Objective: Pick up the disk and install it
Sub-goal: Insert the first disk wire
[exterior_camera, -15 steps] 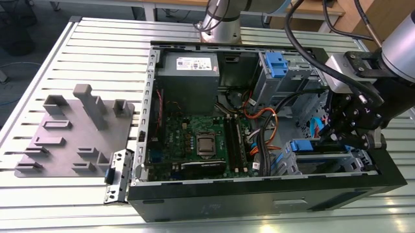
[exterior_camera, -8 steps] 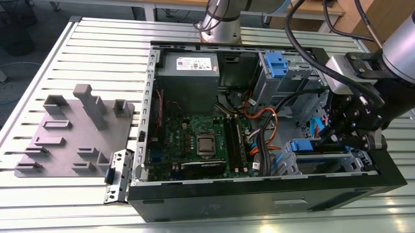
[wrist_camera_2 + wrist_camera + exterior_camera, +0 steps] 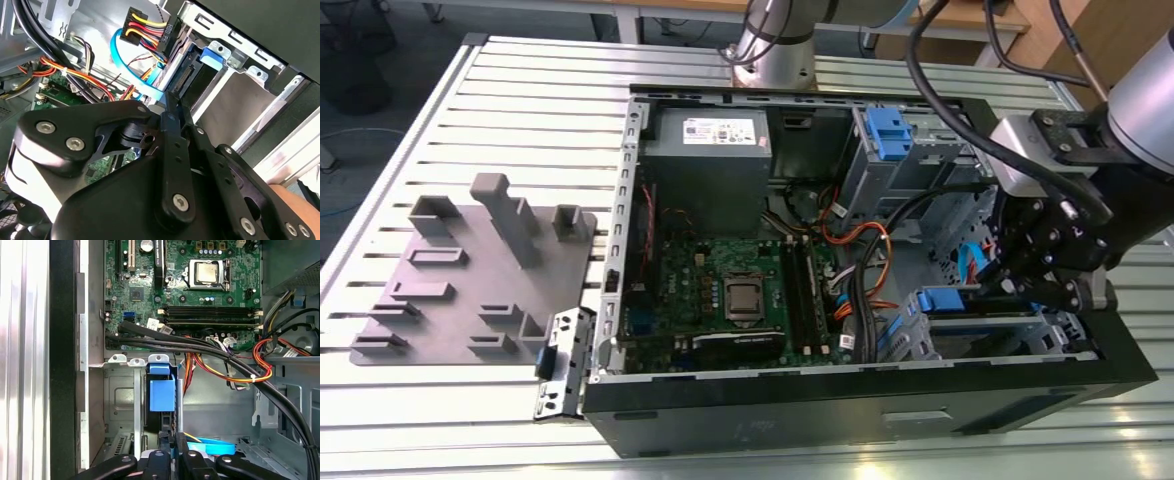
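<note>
One open computer case (image 3: 881, 400) on the slatted table (image 3: 520, 90). One disk (image 3: 162, 390) with blue rails sits on edge in the metal bay (image 3: 120, 400) by the case wall, tight fit. One gripper (image 3: 175, 442) just behind it; jaws clenched, thin fingers together. The second wrist view shows a blue cable (image 3: 130, 75).

Little lettering can be made out anywhere. The power-supply box (image 3: 707, 135) in the open computer case (image 3: 854, 400) carries a white sticker (image 3: 714, 130) with a red mark in the exterior view, but its print is too small to make out. The motherboard (image 3: 200, 295) in the first wrist view bears tiny white markings near its slots and sockets; none resolves into letters or numbers.
</note>
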`<action>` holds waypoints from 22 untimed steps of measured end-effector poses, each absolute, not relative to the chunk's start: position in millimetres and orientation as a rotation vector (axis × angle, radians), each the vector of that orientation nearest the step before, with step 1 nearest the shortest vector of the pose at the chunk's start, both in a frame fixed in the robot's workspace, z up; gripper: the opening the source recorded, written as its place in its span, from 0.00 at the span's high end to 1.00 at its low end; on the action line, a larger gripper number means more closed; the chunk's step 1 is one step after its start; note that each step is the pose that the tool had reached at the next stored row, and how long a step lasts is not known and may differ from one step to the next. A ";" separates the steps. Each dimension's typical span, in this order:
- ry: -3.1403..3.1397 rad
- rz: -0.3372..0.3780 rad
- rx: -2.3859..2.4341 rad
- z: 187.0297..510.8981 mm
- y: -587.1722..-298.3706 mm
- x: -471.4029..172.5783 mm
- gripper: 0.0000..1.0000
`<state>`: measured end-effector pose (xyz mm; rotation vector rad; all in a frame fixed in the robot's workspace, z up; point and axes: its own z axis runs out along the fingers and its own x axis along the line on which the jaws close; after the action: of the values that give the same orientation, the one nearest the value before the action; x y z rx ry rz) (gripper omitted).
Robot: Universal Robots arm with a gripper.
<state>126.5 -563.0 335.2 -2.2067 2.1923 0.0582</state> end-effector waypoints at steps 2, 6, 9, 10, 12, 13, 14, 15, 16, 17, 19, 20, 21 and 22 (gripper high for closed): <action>2.192 0.057 -2.207 334.3 -563.0 126.5 0.84; 2.192 0.057 -2.207 333.2 -563.1 126.4 0.84; 2.192 0.058 -2.206 333.7 -563.3 126.5 0.84; 2.192 0.059 -2.206 334.2 -563.3 126.6 0.84; 2.192 0.058 -2.206 335.9 -563.3 126.7 0.84; 2.192 0.058 -2.206 336.6 -563.3 126.7 0.84; 2.192 0.058 -2.206 336.8 -563.3 126.7 0.84; 2.192 0.058 -2.206 336.9 -563.3 126.7 0.84; 2.192 0.058 -2.206 336.9 -563.3 126.7 0.84; 2.192 0.058 -2.206 337.1 -563.4 126.7 0.84; 2.192 0.058 -2.206 337.1 -563.6 126.7 0.84; 2.192 0.058 -2.207 337.0 -563.6 126.7 0.84; 2.192 0.058 -2.206 336.7 -563.6 126.7 0.84; 2.192 0.058 -2.206 336.4 -563.7 126.7 0.84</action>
<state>126.7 -563.7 336.4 -2.2059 2.1916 0.0584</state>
